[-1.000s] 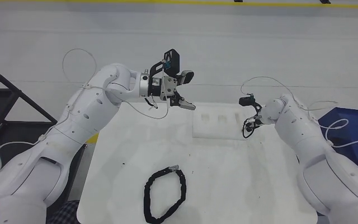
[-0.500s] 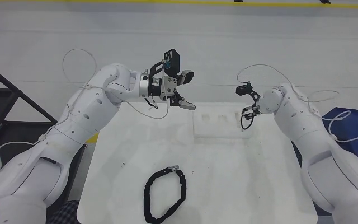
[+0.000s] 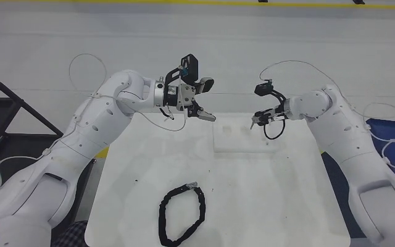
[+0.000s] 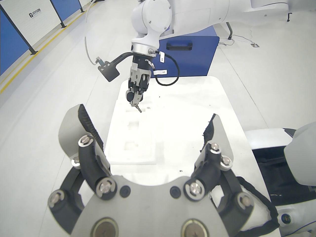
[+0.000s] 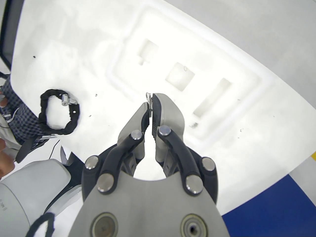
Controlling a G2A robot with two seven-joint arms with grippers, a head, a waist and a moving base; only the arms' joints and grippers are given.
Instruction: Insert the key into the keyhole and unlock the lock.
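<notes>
— Top view first. Where to find the key [image 3: 252,124]?
— Pinched in the right gripper [image 3: 254,120], above the far edge of the foam tray [image 3: 241,141].
— And the left gripper [image 3: 208,99]?
— Hangs off the far left corner of the tray, spread wide and empty.
— The chain lock [image 3: 181,213]?
— Lies as a closed loop on the table [image 3: 278,197], on the near side of the tray and well apart from it.
— Now the left wrist view?
— Shows the left gripper [image 4: 147,114] gaping wide in front of the tray [image 4: 133,146]. Beyond it, the right gripper [image 4: 135,97] closed above the tray, with the key [image 4: 139,109] pointed down at the foam.
— The right wrist view?
— Shows the right gripper [image 5: 150,103] clamped narrow on the key [image 5: 148,96], with only a small metal bit sticking out, above the edge of the tray [image 5: 160,57] near its three recesses [image 5: 179,80]. Chain lock [image 5: 60,114] on the table, apart from the tray.
</notes>
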